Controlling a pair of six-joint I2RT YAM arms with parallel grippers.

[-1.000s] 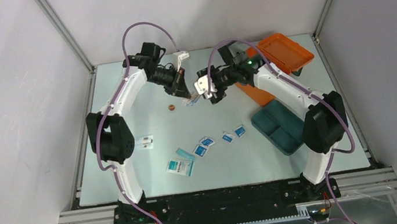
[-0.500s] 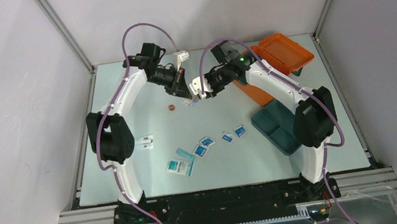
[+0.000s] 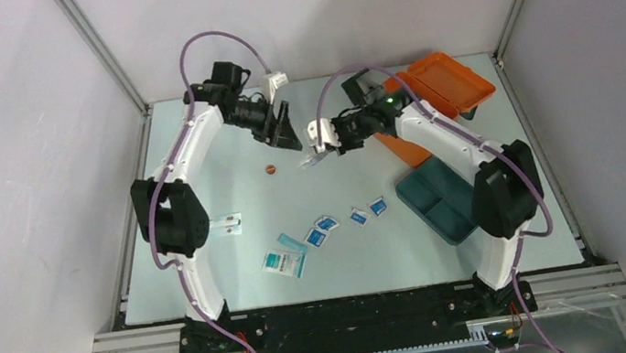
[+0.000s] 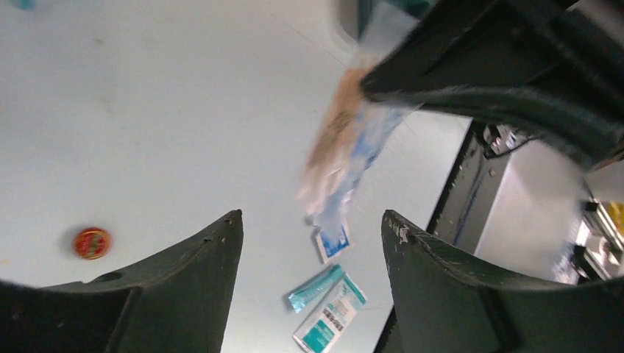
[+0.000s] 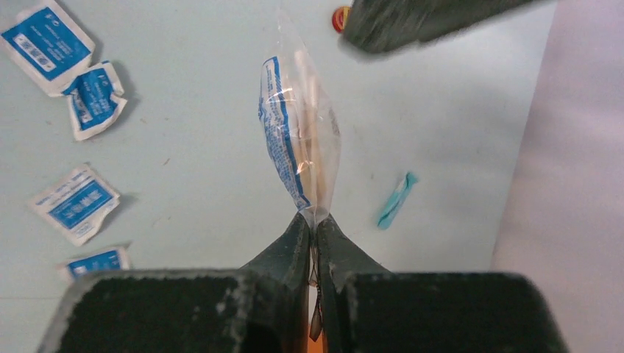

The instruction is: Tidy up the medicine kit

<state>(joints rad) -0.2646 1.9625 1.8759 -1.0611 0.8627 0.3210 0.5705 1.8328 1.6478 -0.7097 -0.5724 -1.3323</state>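
The right pincer [image 5: 313, 220] is pinched tight on the bottom edge of a clear packet [image 5: 298, 140], blue print on one side and pale sticks inside, and holds it out above the tabletop [image 3: 377, 260]. A second ago both pincers were crowded onto that packet. Now the left pincer [image 4: 310, 220] is still close beside it, jaws spread wide with nothing in them. So the hand-over looks finished to me, and the packet is the right arm's to carry.

The medicine kit [image 3: 442, 84] sits at the far right corner, its lid thrown open. Its dark teal tray [image 3: 437, 200] is out and lying nearer on the tabletop, well apart from the packet. Blue-white sachets [image 3: 325, 225] lie loose in the middle, and a small red disc [image 3: 270, 170] lies near the left pincer.

From the left wrist the packet is only a blur, and I can't tell what the sticks are. The right arm covers much of the kit's body, so its inside is hidden, and the arm's elbow cuts off one side of the tray.
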